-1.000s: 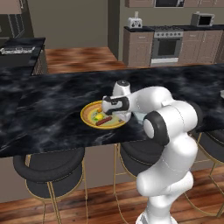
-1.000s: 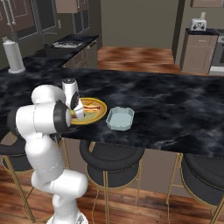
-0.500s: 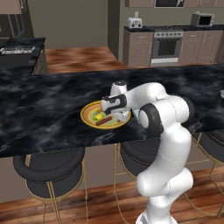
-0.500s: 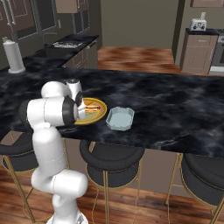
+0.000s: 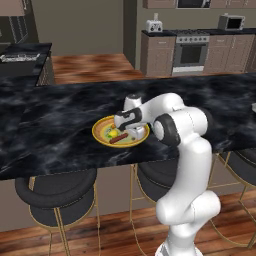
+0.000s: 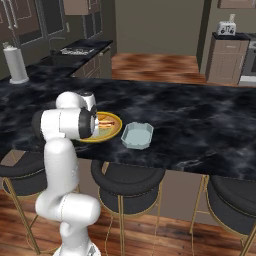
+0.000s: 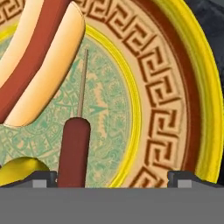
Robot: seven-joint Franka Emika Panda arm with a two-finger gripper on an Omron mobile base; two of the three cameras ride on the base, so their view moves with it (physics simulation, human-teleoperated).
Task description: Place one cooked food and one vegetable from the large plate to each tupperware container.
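Observation:
The large plate [image 5: 102, 127] [image 6: 114, 131] [image 7: 189, 87] lies on the black marble counter near its front edge. On it are a hot dog in a bun [image 7: 39, 57] [image 6: 104, 123], a dark red sausage [image 7: 74, 151] [image 5: 116, 140] on a thin stick [image 7: 82, 83], and a yellow vegetable [image 7: 21, 169] [image 5: 113, 133]. My gripper [image 5: 125, 130] [image 7: 116, 178] hangs open just over the plate, pointing down. The sausage's end lies just inside the left fingertip [image 7: 43, 177]. One tupperware container [image 6: 137, 135] stands just right of the plate, with nothing in it.
Bar stools [image 5: 55, 192] [image 6: 127, 182] stand under the counter's front edge. My own arm [image 6: 67, 122] hides the plate's left half in the right base view. A paper towel roll [image 6: 16, 62] stands far back left. A pale thing [image 5: 253, 107] is cut by the frame's right edge.
The hand has come down onto the plate and a little to the left, with the elbow swinging higher. The jaws stayed open; the food has not moved.

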